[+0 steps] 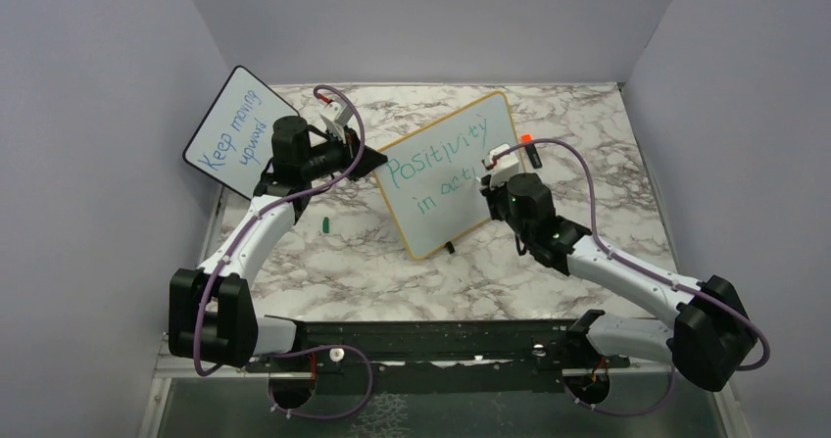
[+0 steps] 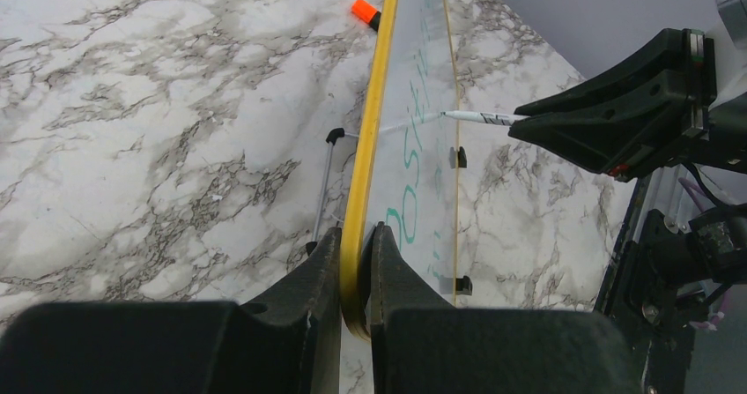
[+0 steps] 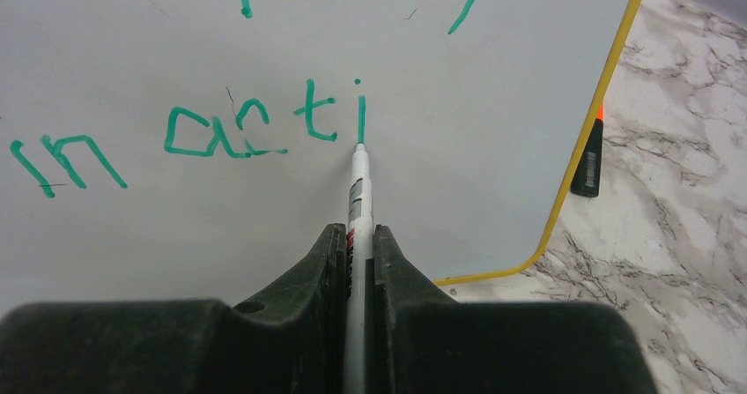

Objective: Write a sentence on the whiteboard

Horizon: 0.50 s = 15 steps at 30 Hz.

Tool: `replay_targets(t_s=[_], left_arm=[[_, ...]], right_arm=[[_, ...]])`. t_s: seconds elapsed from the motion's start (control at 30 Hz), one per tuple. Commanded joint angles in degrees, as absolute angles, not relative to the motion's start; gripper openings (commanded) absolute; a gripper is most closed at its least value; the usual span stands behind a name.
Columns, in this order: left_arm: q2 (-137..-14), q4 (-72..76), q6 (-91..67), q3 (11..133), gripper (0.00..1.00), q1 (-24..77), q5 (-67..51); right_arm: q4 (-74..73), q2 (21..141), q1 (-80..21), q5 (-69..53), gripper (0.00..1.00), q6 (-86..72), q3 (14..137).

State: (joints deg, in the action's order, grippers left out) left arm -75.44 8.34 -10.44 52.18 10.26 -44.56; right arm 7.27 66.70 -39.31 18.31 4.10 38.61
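Large rectangular whiteboard with a thin yellow-orange frame (image 1: 443,224), standing propped on small black feet at the middle of the grey-veined marble tabletop (image 1: 343,262), its face turned toward the right arm. The green handwritten sentence (image 3: 238,130) reads "Positivity" on the upper line and "in acti" on the lower.

A white-barrelled green marker (image 3: 358,178) touches the board at the foot of the final "i". The right gripper (image 3: 357,233) has its jaws closed tight on this marker's barrel. The left gripper (image 2: 355,240) is clamped on the board's yellow left edge.

A black marker with an orange cap (image 1: 526,139) lies just behind the board's right side. A small green cap (image 1: 324,225) lies on the table to the board's left. A smaller black-framed board with blue writing (image 1: 235,120) leans at the rear left.
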Motion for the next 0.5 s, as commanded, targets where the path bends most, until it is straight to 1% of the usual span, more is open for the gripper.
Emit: replay_targets(t_s=[0.0, 0.47], left_arm=[[-77.9, 1.4, -5.7, 51.1, 0.0, 11.0, -40.4], [-77.6, 1.3, -5.7, 51.0, 0.0, 11.0, -40.4]], right_arm=[[8.4, 65.2, -39.0, 19.1, 0.0, 3.5, 39.6], [11.7, 66.9, -36.8, 17.4, 0.0, 3.4, 41.5]])
